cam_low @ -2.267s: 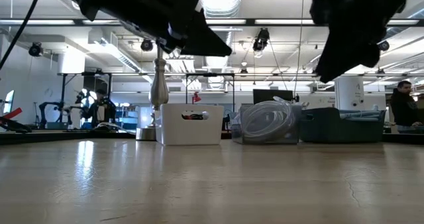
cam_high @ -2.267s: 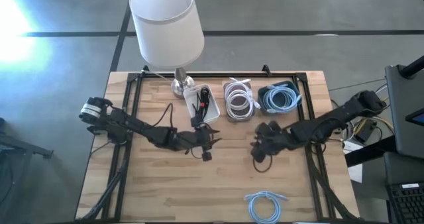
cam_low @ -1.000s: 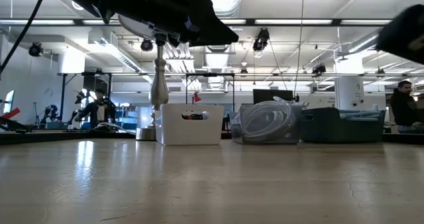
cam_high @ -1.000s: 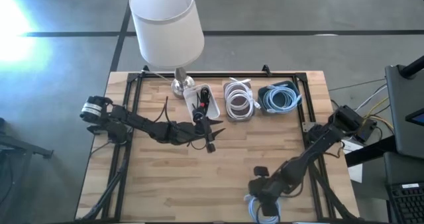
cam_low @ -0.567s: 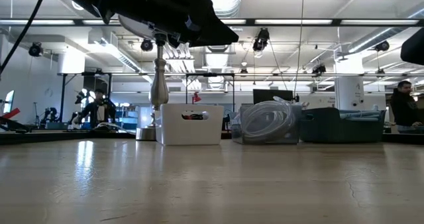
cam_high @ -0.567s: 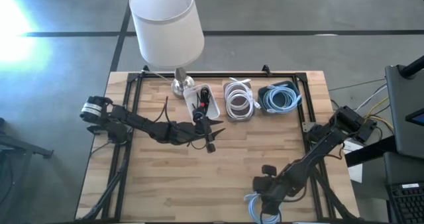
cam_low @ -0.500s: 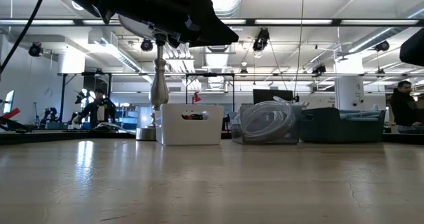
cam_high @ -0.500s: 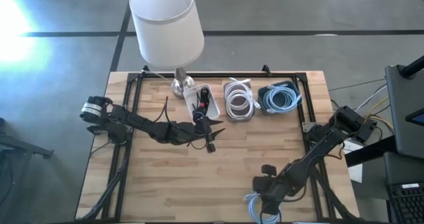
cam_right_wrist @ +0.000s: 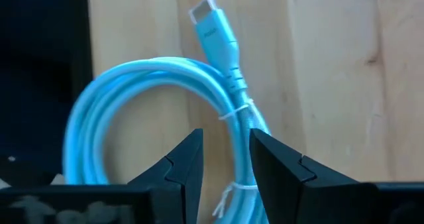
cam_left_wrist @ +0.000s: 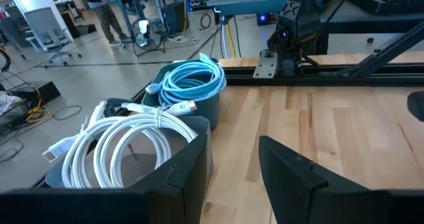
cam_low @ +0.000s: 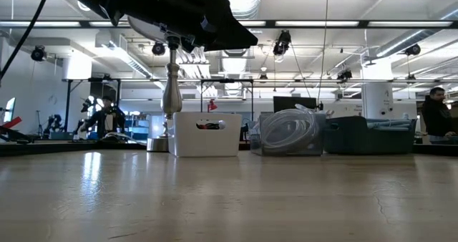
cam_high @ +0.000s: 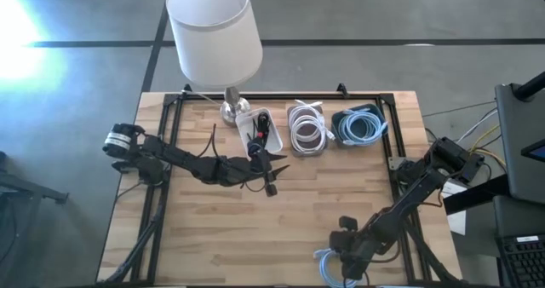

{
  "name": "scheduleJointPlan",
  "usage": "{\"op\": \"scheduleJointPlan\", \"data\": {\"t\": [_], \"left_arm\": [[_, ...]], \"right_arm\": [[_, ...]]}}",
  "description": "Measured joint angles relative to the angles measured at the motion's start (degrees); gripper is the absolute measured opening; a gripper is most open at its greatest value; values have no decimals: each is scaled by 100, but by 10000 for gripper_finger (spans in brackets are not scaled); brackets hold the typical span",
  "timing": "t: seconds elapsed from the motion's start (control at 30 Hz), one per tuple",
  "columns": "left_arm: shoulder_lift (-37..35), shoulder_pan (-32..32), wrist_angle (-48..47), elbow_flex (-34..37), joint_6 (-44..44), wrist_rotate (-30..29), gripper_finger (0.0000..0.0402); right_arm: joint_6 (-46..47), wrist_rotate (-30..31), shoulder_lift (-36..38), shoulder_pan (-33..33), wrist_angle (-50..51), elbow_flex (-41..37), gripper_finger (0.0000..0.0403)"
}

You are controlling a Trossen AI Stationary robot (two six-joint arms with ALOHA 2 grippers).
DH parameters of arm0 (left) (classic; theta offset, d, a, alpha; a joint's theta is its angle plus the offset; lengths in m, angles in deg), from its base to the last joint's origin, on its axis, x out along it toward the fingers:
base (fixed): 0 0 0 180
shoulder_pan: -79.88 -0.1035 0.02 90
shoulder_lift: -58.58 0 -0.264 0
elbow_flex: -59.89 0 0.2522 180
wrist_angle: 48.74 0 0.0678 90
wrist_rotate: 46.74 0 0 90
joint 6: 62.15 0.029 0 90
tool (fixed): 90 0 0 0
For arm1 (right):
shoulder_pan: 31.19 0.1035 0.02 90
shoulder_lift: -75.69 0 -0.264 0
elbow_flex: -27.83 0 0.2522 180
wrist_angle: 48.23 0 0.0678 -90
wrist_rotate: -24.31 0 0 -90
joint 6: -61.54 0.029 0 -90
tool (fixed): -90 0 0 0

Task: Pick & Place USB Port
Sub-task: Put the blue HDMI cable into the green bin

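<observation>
A coiled light-blue USB cable (cam_right_wrist: 132, 98) lies flat on the table by its near edge, right of centre (cam_high: 327, 267); its plug (cam_right_wrist: 212, 25) points away from the coil. My right gripper (cam_right_wrist: 226, 151) hangs over the coil (cam_high: 346, 262), pointing down and open. One finger stands on each side of the bundle near its tie, and I cannot tell whether they touch it. My left gripper (cam_left_wrist: 232, 177) is open and empty above the table's middle (cam_high: 271, 186), just near of the white bin.
Three bins stand in a row at the far edge: a white one with dark items (cam_high: 260, 130), one with white cables (cam_high: 306, 128), and a dark one with blue cables (cam_high: 359, 126). A lamp (cam_high: 213, 32) stands at the far left, with its base (cam_high: 230, 109) beside the white bin.
My right gripper has moved far toward the table's near right over the blue coil, and its arm has left the low view. My left arm has moved a little.
</observation>
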State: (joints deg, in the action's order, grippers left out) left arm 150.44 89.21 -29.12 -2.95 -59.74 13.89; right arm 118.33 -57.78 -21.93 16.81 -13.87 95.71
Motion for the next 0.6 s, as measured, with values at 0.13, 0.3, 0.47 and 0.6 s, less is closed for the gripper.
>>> {"op": "scheduleJointPlan", "data": {"t": [0.13,0.3,0.47,0.6], "left_arm": [[0,1,2,1,-4,-2,140],[0,2,0,2,-4,-2,140],[0,0,1,2,-4,-2,140],[-2,2,1,2,-4,-2,140]], "right_arm": [[4,161,0,25,1,-67,117],[24,286,0,25,0,-75,116],[-27,413,0,25,3,-80,121],[-255,440,0,25,9,-88,119]]}}
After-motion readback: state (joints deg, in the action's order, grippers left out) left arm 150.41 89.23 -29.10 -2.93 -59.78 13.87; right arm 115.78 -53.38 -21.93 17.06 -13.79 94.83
